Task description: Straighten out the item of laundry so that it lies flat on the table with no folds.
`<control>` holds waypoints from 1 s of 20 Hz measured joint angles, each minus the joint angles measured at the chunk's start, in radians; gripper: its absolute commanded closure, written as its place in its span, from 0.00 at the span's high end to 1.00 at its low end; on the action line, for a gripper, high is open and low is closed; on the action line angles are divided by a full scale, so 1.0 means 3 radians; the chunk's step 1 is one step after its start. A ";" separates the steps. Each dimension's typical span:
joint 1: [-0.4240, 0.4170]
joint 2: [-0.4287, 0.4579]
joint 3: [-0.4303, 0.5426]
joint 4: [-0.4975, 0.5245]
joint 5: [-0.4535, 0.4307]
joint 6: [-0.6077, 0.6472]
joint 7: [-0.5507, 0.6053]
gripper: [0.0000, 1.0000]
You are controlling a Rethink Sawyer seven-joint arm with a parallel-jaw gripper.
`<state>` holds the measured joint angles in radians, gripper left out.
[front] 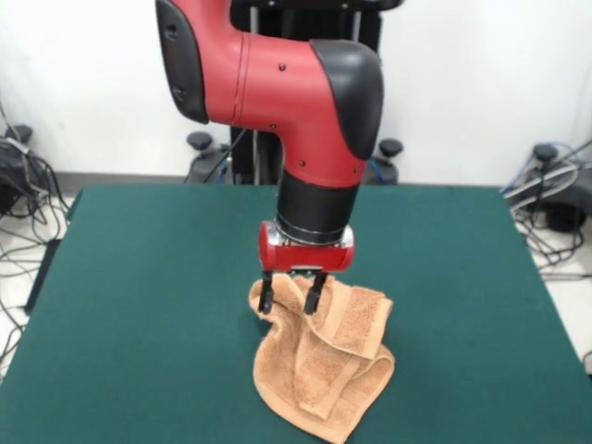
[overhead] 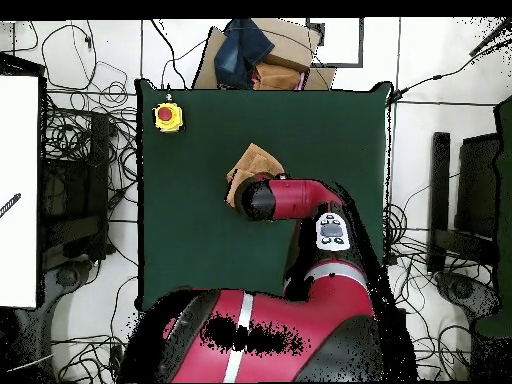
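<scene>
- Front view, from the left: bare green table (front: 139, 305) runs up to the middle, where the red arm comes straight down over the towel.
- At the centre, the gripper (front: 291, 294) stands with its two dark fingers (front: 266, 294) apart, held just above the upper part of the towel (front: 324, 356); a ridge of cloth shows between them. They look parted above that ridge rather than pinched on it, though I judge this only from the gap that shows.
- Below the gripper and to its right, the towel is crumpled: several folds overlap, and its long axis slants from the gripper down toward the table's near edge.
- Most of the cloth lies on the near side of the gripper, so flattening it probably calls for a pull away from that mass.
- Overhead view: the towel (overhead: 252, 165) shows just beyond the arm's end, near the table's middle, well apart from the yellow box with a red button (overhead: 167, 116) at the corner.
</scene>
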<state>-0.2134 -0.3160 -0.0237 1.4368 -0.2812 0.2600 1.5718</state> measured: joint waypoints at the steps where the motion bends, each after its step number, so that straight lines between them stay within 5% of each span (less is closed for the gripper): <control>1: 0.0014 -0.0005 -0.0005 0.0008 0.0000 -0.0014 0.0000 1.00; 20: 0.0218 -0.0090 -0.0182 0.0145 0.0000 -0.0092 0.0000 1.00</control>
<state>-0.1480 -0.3430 -0.0783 1.4803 -0.2812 0.2323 1.5718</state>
